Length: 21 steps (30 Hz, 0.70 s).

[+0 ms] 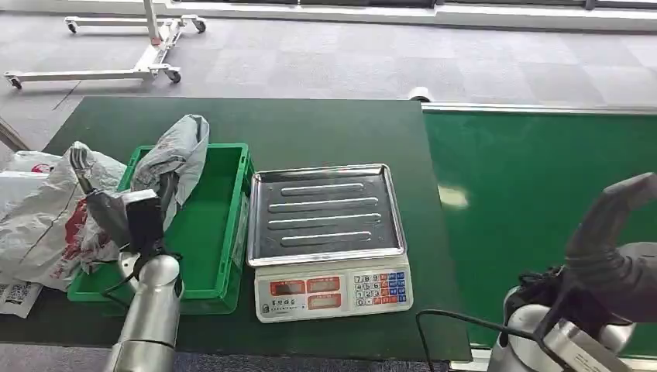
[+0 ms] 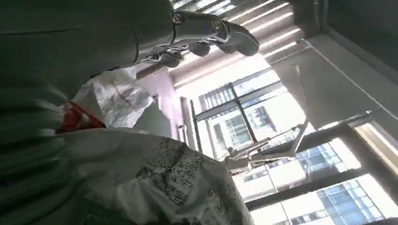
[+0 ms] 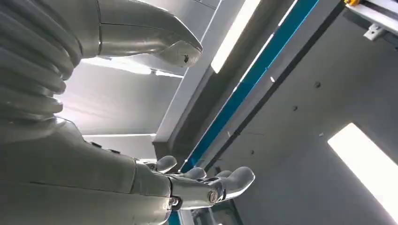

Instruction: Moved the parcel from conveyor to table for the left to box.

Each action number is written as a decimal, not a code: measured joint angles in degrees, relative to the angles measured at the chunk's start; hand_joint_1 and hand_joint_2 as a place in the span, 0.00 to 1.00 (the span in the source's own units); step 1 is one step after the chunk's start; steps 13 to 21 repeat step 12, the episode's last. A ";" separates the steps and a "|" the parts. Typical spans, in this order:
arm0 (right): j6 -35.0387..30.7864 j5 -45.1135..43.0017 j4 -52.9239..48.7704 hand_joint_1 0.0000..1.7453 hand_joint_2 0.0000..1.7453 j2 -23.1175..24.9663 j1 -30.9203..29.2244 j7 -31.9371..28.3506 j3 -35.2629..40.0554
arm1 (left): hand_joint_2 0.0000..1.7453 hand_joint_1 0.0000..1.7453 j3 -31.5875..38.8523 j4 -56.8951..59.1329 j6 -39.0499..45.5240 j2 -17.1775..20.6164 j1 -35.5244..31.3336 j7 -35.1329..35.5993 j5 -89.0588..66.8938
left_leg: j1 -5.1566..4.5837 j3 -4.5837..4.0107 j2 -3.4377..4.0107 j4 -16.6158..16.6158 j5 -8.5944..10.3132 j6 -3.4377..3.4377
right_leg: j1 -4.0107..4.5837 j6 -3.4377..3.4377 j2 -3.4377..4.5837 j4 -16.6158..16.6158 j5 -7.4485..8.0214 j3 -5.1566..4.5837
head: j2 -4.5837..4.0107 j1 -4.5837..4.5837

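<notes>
The grey parcel point(image 1: 177, 155) hangs over the far rim of the green crate point(image 1: 208, 232), its upper end sticking up past the crate's 12 o'clock edge and its lower part drooping inside. The crate sits on the dark green worktop point(image 1: 310, 128), just beside a steel scale point(image 1: 329, 240) at its 3 o'clock. White printed bags point(image 1: 42, 209) are heaped at the crate's 9 o'clock, one spilling over its near-left rim.

The left hand point(image 1: 128, 213) is raised over the crate's near-left part, at the parcel's 7 o'clock. In the left wrist view its fingers point(image 2: 220, 35) are spread above the grey parcel, which lies over the thumb.

The right hand point(image 1: 612, 248) hovers at the near edge of the bright green conveyor point(image 1: 542, 201), at the scale's 3 o'clock. In its wrist view the thumb point(image 3: 159, 40) and fingers point(image 3: 225, 183) stand wide apart, empty.
</notes>
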 measured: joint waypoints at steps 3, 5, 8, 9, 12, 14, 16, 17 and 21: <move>0.02 -0.11 0.28 0.00 1.00 -0.02 0.14 0.07 -0.28 | 1.00 0.00 -5.09 -9.13 -2.43 0.46 3.86 -0.35 5.32 | 0.00 -0.20 -0.20 0.01 0.04 0.05 | 0.00 0.04 -0.25 0.00 -0.03 -0.05 | 0.00 0.00; 0.00 -0.15 0.57 0.00 1.00 -0.02 0.23 0.00 -0.52 | 1.00 0.00 -8.41 -15.19 -5.58 0.85 6.72 -0.35 7.22 | 0.00 -0.21 -0.20 0.01 0.03 0.04 | 0.00 0.05 -0.24 0.00 -0.04 -0.06 | 0.00 0.00; 0.02 -0.04 0.85 0.00 1.00 -0.02 0.48 0.04 -0.92 | 1.00 0.00 -13.03 -21.37 -4.78 1.51 9.72 -0.35 3.95 | 0.00 -0.20 -0.20 0.01 0.03 0.04 | -0.01 0.05 -0.21 0.00 -0.03 -0.07 | 0.00 0.00; 0.00 0.17 0.90 0.00 1.00 -0.02 0.54 -0.02 -1.03 | 1.00 0.00 -14.47 -22.60 -2.85 1.79 10.53 -0.37 0.76 | 0.00 -0.19 -0.20 0.01 0.03 0.04 | -0.02 0.05 -0.21 0.00 -0.03 -0.07 | 0.00 0.02; 0.00 0.81 0.90 0.00 1.00 -0.02 0.76 0.00 -1.20 | 1.00 0.00 -18.07 -23.26 -1.29 2.43 11.71 0.31 -6.59 | -0.01 -0.20 -0.21 0.01 0.03 0.05 | -0.01 0.05 -0.25 -0.01 -0.04 -0.07 | 0.00 0.00; 0.00 0.81 0.90 0.00 1.00 -0.02 0.76 0.00 -1.20 | 1.00 0.00 -18.07 -23.26 -1.29 2.43 11.71 0.31 -6.59 | -0.01 -0.20 -0.21 0.01 0.03 0.05 | -0.01 0.05 -0.25 -0.01 -0.04 -0.07 | 0.00 0.00; 0.00 0.81 0.90 0.00 1.00 -0.02 0.76 0.00 -1.20 | 1.00 0.00 -18.07 -23.26 -1.29 2.43 11.71 0.31 -6.59 | -0.01 -0.20 -0.21 0.01 0.03 0.05 | -0.01 0.05 -0.25 -0.01 -0.04 -0.07 | 0.00 0.00; 0.00 0.81 0.90 0.00 1.00 -0.02 0.76 0.00 -1.20 | 1.00 0.00 -18.07 -23.26 -1.29 2.43 11.71 0.31 -6.59 | -0.01 -0.20 -0.21 0.01 0.03 0.05 | -0.01 0.05 -0.25 -0.01 -0.04 -0.07 | 0.00 0.00; 0.00 0.81 0.90 0.00 1.00 -0.02 0.76 0.00 -1.20 | 1.00 0.00 -18.07 -23.26 -1.29 2.43 11.71 0.31 -6.59 | -0.01 -0.20 -0.21 0.01 0.03 0.05 | -0.01 0.05 -0.25 -0.01 -0.04 -0.07 | 0.00 0.00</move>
